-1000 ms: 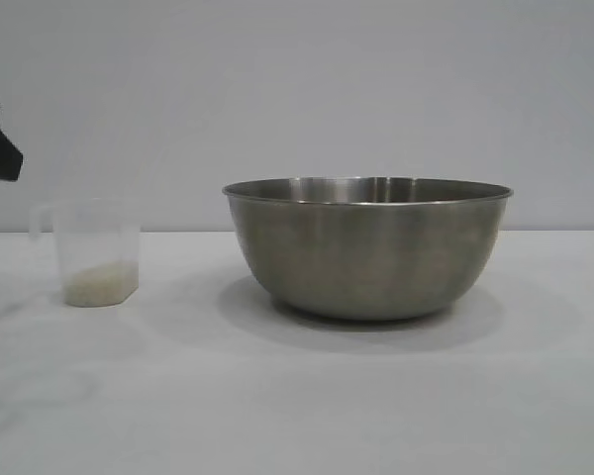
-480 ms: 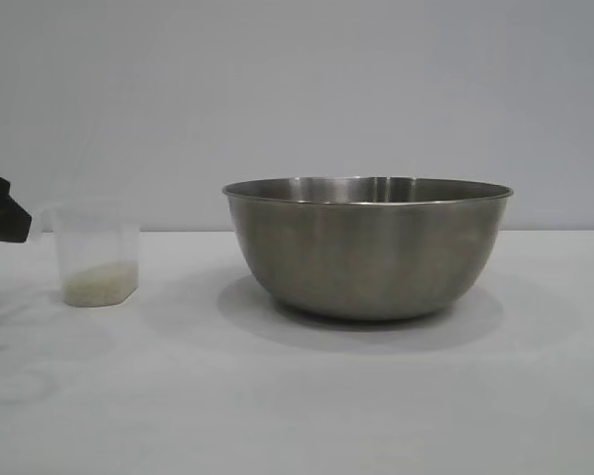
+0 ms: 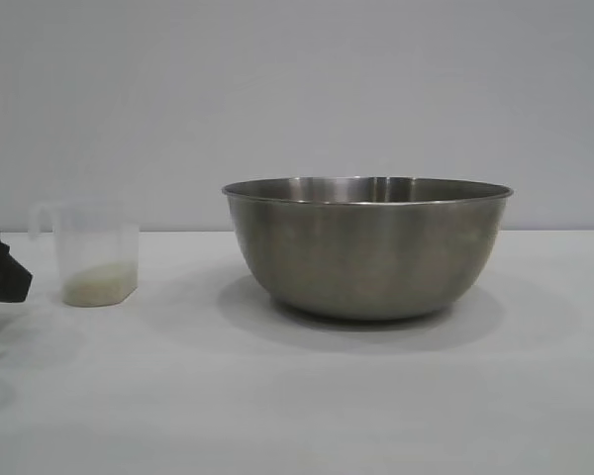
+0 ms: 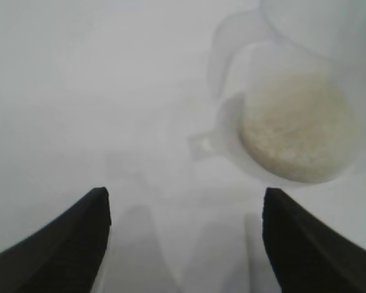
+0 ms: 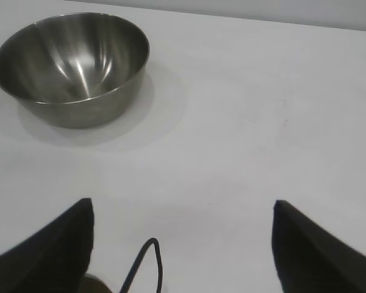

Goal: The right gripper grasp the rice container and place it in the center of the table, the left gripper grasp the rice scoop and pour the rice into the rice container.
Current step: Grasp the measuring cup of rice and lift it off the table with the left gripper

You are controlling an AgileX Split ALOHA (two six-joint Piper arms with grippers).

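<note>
Surface: the table [image 3: 307, 416], a plain flat white top, unmarked, running back to a pale grey wall.
Centre: the rice container [image 3: 367, 247], a wide brushed steel bowl, stands upright on the table and casts a soft shadow around its base.
Left side: the rice scoop [image 3: 94, 252], a small frosted plastic cup with a side handle, stands upright, well apart from the bowl.
Inside the scoop: the rice [image 3: 100, 282], a shallow off-white layer at the bottom.
</note>
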